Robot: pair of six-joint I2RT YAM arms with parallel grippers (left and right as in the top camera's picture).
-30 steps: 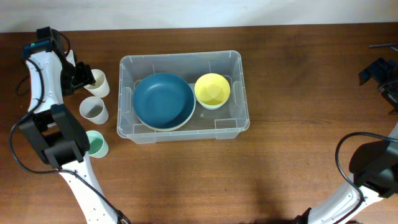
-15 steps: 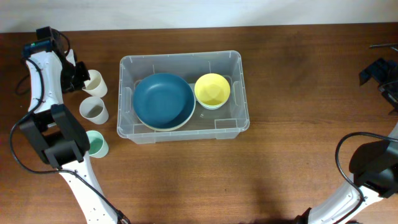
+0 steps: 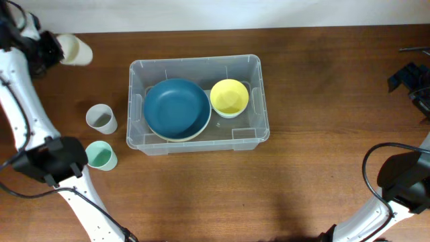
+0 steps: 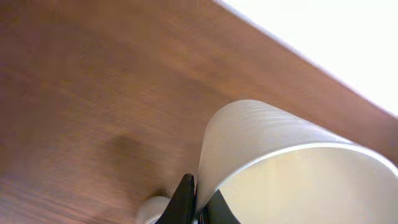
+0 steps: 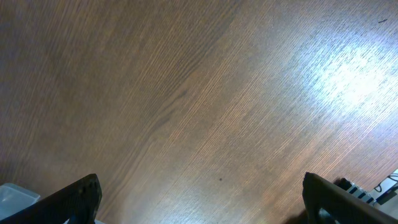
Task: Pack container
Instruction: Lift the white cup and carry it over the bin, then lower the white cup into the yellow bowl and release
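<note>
Above the table (image 3: 322, 175), the overhead camera showed the clear container (image 3: 195, 62) standing in the middle, with a big blue bowl (image 3: 177, 109) and a smaller yellow bowl (image 3: 229, 97) side by side inside it. To its left, a grey cup (image 3: 101, 119) and a green cup (image 3: 101, 156) stood upright on the wood, near the container but not touching it. At the far left corner the left gripper (image 3: 50, 48) held a cream cup (image 3: 74, 49) turned on its side. The right gripper (image 3: 410, 79) was at the right edge, well apart from everything. From the left wrist, the fingers (image 4: 185, 198) were clenched on the rim of the cream cup. From the right wrist, the jaws were spread wide, with only bare wood between them.
</note>
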